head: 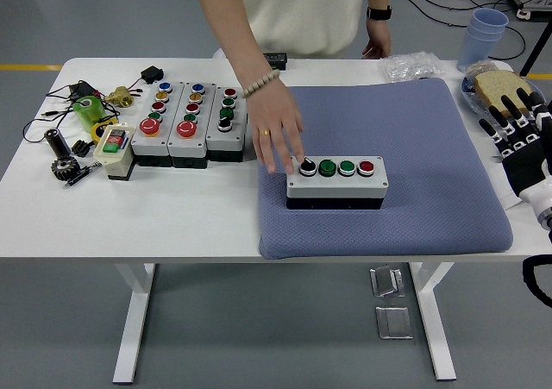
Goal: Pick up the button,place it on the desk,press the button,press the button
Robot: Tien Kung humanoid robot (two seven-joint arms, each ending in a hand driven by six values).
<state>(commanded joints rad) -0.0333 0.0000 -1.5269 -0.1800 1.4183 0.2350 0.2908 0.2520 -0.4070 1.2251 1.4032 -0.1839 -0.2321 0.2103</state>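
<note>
Scanning from the left end of the white table (pixel 172 216), I saw a clutter of small parts: a green tape roll (pixel 86 111), black cables (pixel 53 113), a brass fitting (pixel 119 97), a dark gear (pixel 63 168) and a small beige switch box (pixel 114 150) with a green and a red button. Just beside them stood three grey multi-button control boxes (pixel 191 123) in a row, touching one another. Next came the blue-grey mat (pixel 431 147), and on it, toward the near side, sat the four-button control box (pixel 336 182) with a black knob, two green buttons and a red one. A person's hand (pixel 278 134), reaching across from the far side, had its fingertips at the black knob on that box's left end; the person's other hand (pixel 377 42) rested at the far table edge near a clear plastic bag (pixel 412 65). Farther right I noted blue stacked cups (pixel 485 34) and a slice of bread (pixel 503 90) on a plate. At the right edge my right hand (pixel 520 143) hovered beside the mat, fingers spread and holding nothing.
</note>
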